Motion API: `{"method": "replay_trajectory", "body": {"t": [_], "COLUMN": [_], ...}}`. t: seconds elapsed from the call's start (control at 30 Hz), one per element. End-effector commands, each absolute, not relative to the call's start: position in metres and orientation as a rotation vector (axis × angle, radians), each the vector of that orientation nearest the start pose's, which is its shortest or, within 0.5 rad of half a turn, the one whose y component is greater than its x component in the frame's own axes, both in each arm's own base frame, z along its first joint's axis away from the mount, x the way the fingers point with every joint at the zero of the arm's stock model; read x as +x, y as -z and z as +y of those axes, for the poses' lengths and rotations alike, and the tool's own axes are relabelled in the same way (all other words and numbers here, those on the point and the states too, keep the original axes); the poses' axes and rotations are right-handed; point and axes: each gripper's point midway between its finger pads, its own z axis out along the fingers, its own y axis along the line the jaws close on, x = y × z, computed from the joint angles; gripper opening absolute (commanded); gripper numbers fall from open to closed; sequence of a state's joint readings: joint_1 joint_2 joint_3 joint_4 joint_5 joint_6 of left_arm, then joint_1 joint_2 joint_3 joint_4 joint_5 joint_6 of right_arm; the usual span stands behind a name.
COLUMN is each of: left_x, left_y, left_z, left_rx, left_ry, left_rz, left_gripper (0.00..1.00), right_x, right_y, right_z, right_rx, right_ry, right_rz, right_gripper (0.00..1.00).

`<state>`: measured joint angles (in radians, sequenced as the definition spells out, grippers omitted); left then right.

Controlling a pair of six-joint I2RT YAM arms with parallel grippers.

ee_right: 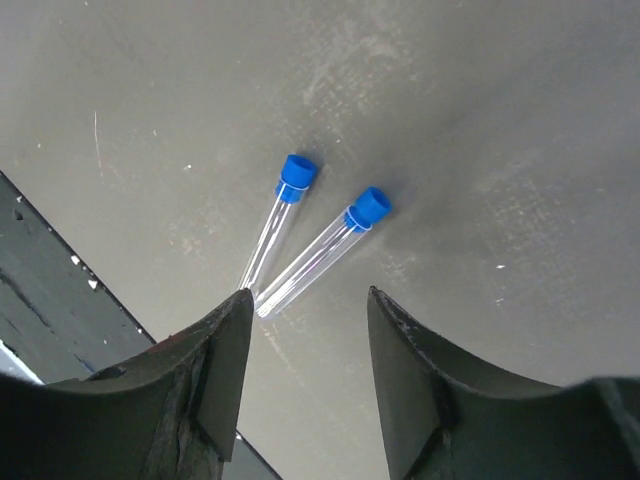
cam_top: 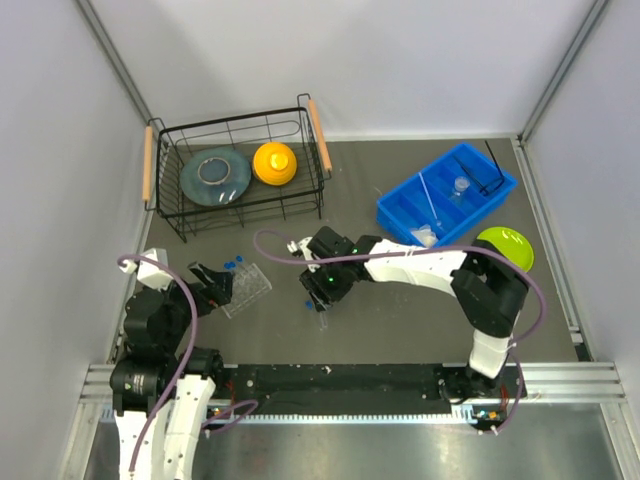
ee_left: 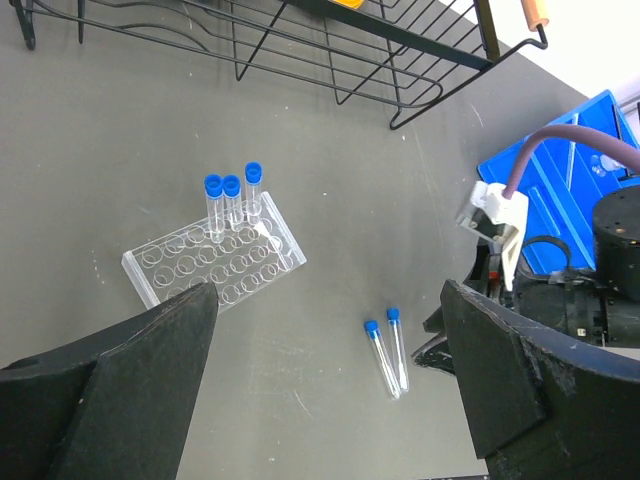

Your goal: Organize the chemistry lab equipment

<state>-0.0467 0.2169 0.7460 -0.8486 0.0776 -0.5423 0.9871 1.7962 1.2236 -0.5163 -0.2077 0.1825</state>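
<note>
A clear plastic grid rack (cam_top: 246, 288) lies on the table, also in the left wrist view (ee_left: 215, 265). Three blue-capped test tubes (ee_left: 232, 198) stand in its far corner (cam_top: 232, 264). Two more test tubes (ee_right: 312, 240) lie side by side flat on the table (ee_left: 388, 352). My right gripper (ee_right: 308, 295) is open just above their capped ends, holding nothing; from above it shows at mid-table (cam_top: 320, 300). My left gripper (ee_left: 328, 290) is open and empty, next to the rack's left side (cam_top: 210, 283). A small clear vial (cam_top: 461, 186) and a black wire stand (cam_top: 482, 168) lie in the blue tray.
A blue compartment tray (cam_top: 400, 212) stands at the back right, with a lime-green plate (cam_top: 506, 246) beside it. A black wire basket (cam_top: 238, 126) at the back left holds a grey plate (cam_top: 215, 177) and a yellow dome (cam_top: 274, 162). White walls close in the sides.
</note>
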Motion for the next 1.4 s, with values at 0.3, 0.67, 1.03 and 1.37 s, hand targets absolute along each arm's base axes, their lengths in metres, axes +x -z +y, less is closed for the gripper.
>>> {"method": "replay_trajectory", "body": {"t": [0.3,0.67,1.03,1.37], "left_x": [0.163,0.163,0.163,0.162], "left_y": [-0.242,-0.242,-0.242,-0.240], "left_z": [-0.044,-0.045,-0.046,-0.053], "left_rx": [-0.357,-0.348,-0.342,-0.328], "left_ry": [0.471,0.474,0.478,0.521], "left_rz": [1.828,1.830,1.831,1.847], "left_gripper": [0.98,0.98,0.98,0.98], "right_x": [0.187,0.194,0.212,0.243], "right_y": [-0.044,-0.033,-0.028,-0.029], "right_z": [0.369,0.362,0.344,0.321], "right_rx": [-1.132,-1.121,-1.111,-1.073], "right_ry": [-0.520,-0.427,-0.247,-0.198], "right_rz": [2.533,2.546,2.502,2.487], "right_gripper": [0.41,0.41,0.27,0.15]}}
